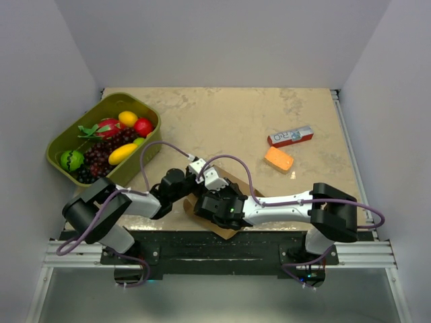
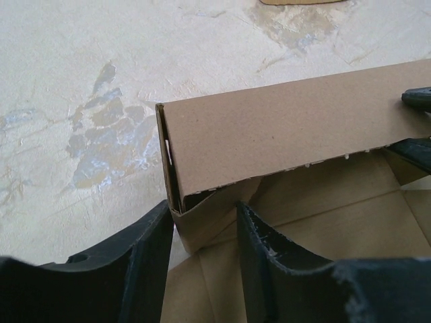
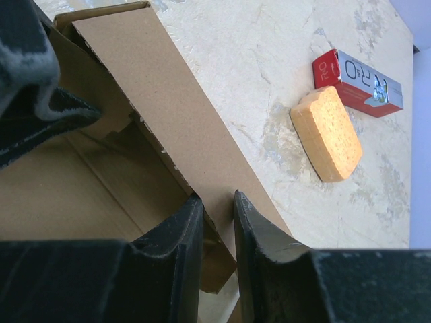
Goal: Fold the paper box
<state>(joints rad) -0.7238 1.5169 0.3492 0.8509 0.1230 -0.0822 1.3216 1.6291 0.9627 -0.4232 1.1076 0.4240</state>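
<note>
Right gripper pinches the raised wall of the paper box, jaws nearly together. Left gripper straddles a box corner (grip or mere contact, cannot tell). Box lies midway along the near edge of the tabletop. Orange block, red carton toward right edge.

Plain boxed-in bench, seen on my overhead feed.
I see a beige, marbled table filling the middle of the frame, closed in by bare pale-grey walls at the top, left and right. An aluminium rail runs along its near edge across the bottom. The light is even and soft, with only faint shadows.
</note>
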